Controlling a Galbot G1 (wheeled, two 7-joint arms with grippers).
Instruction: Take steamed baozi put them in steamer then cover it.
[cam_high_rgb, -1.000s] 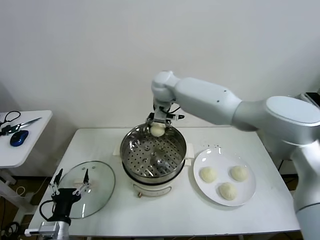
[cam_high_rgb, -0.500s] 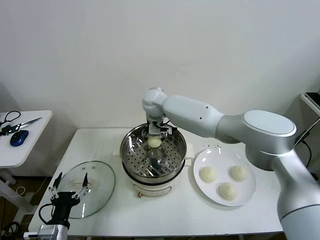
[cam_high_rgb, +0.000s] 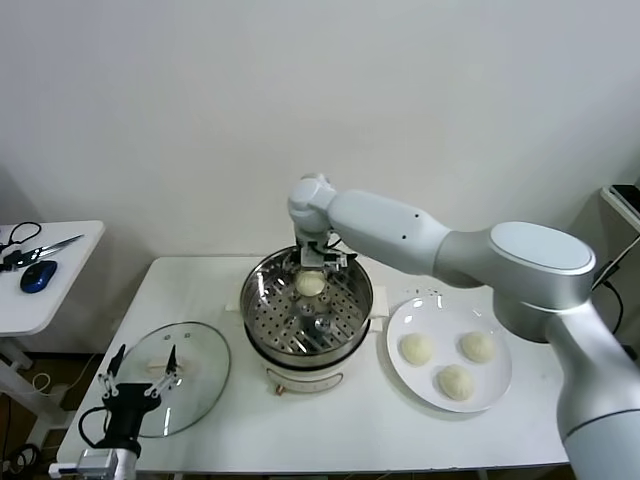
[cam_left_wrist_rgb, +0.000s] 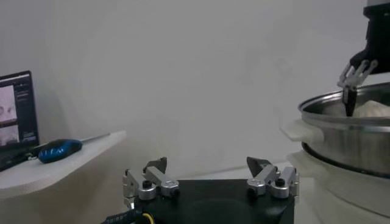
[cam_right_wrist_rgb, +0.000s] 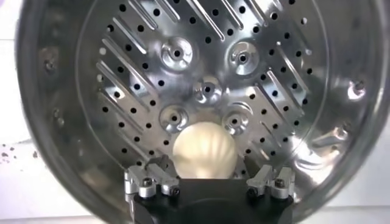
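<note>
The steamer (cam_high_rgb: 262, 290) stands mid-table, uncovered, with its perforated tray (cam_right_wrist_rgb: 207, 67) showing. One steamed baozi (cam_high_rgb: 311, 285) lies on the tray at the back; it also shows in the right wrist view (cam_right_wrist_rgb: 204, 151). My right gripper (cam_high_rgb: 313, 262) hovers just above it, open, with its fingers (cam_right_wrist_rgb: 157, 165) apart on either side of the bun. Three more baozi (cam_high_rgb: 455, 381) sit on a white plate (cam_high_rgb: 400, 320) to the right. The glass cover (cam_high_rgb: 190, 362) lies flat on the table at front left. My left gripper (cam_high_rgb: 136, 384) is open and empty over the cover's near edge.
A side table (cam_high_rgb: 45, 295) on the left holds a blue mouse (cam_high_rgb: 38, 275) and scissors (cam_high_rgb: 50, 246). In the left wrist view the steamer (cam_left_wrist_rgb: 347, 131) stands to one side, with my right gripper (cam_left_wrist_rgb: 354, 76) above its rim.
My right gripper has carried the baozi from above the steamer's back rim down onto the tray, and its fingers now stand apart. The left arm has barely moved.
</note>
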